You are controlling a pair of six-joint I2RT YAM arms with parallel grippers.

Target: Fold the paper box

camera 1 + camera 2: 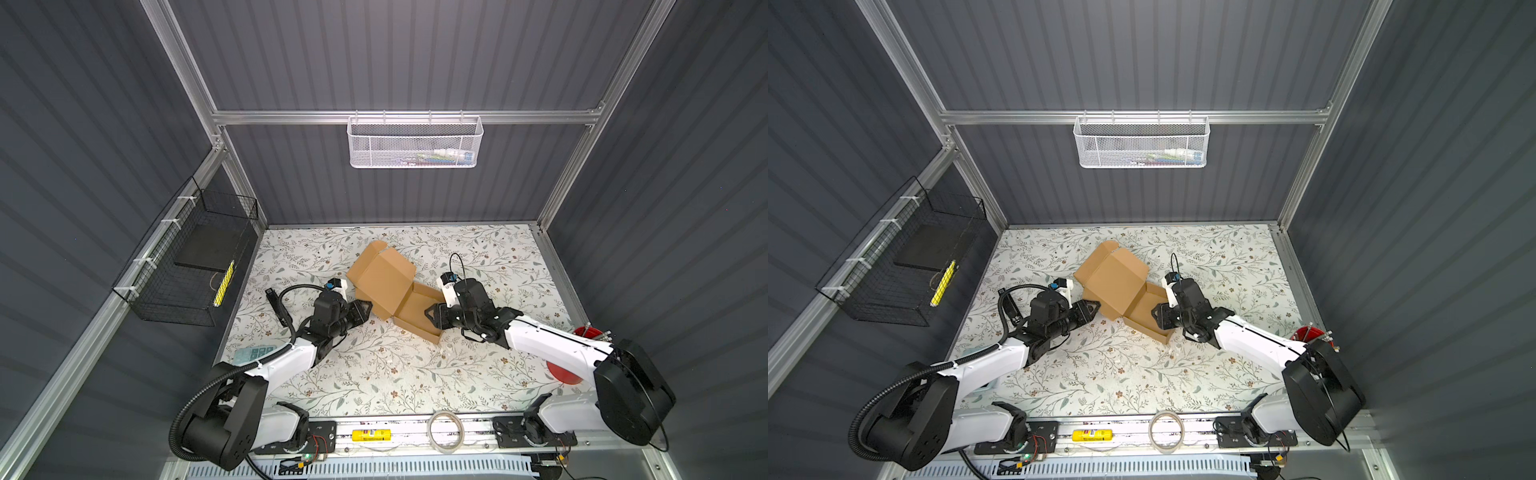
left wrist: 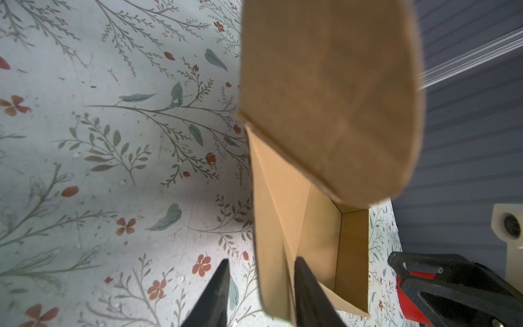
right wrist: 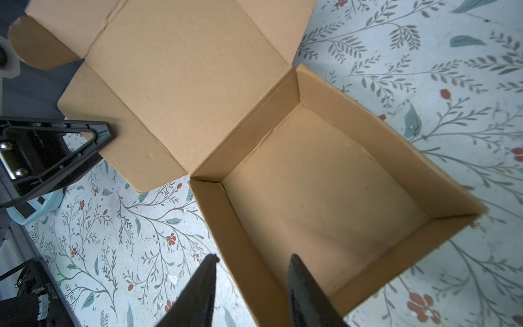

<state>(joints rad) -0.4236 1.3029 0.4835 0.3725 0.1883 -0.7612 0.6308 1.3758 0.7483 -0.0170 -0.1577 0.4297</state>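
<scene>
Robotics lab cell: grey ribbed panels (image 1: 374, 54) and aluminium framing (image 1: 291, 117) are enclosing a floral-covered bench (image 1: 374, 374); a white mesh basket (image 1: 415, 145) is hanging behind.

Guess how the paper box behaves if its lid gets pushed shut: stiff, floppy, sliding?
The paper box looks light and is empty, so it probably slides on the table unless pinned. Its lid panel looks stiff, likely swinging at its crease; the small side flaps may flop or catch.

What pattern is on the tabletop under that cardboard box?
Pale tabletop with grey-green leafy twigs and small red flowers; clearest in the left wrist view.
</scene>
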